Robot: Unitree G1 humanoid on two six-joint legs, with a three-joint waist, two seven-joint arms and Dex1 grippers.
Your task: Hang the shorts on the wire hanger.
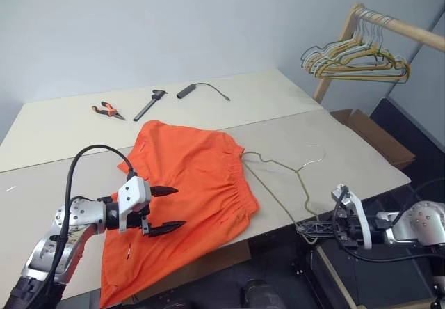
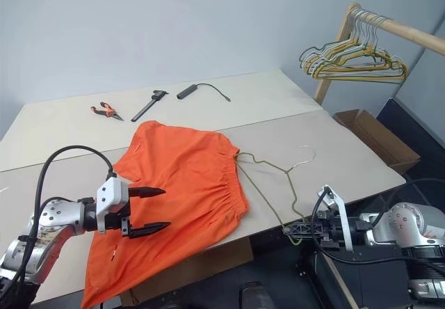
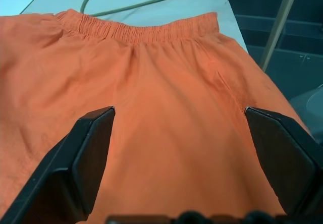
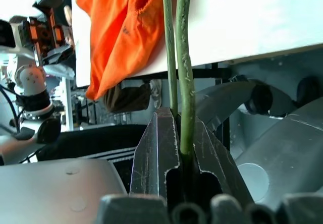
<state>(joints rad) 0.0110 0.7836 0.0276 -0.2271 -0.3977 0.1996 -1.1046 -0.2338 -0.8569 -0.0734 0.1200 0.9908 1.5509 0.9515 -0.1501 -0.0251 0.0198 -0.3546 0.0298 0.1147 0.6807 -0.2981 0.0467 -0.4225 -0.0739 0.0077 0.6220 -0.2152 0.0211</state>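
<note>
The orange shorts (image 1: 195,184) lie spread on the table (image 1: 354,156), waistband toward the right, one leg drooping over the front edge. My left gripper (image 1: 179,207) hovers open just above the shorts' near left part; in the left wrist view its fingers (image 3: 86,153) straddle bare fabric (image 3: 166,82) without holding it. The olive wire hanger (image 1: 278,163) lies flat on the table right of the waistband, its silvery hook (image 1: 316,152) pointing away. One corner juts past the table's front edge, where my right gripper (image 1: 304,230) is shut on the hanger's wire (image 4: 185,82).
At the back of the table lie orange-handled pliers (image 1: 108,110), a black tool (image 1: 149,104) and a black cylinder with a cable (image 1: 188,90). A bunch of wire hangers (image 1: 354,57) hangs on a wooden rail at the right. A cardboard box (image 1: 375,138) stands beyond the table's right edge.
</note>
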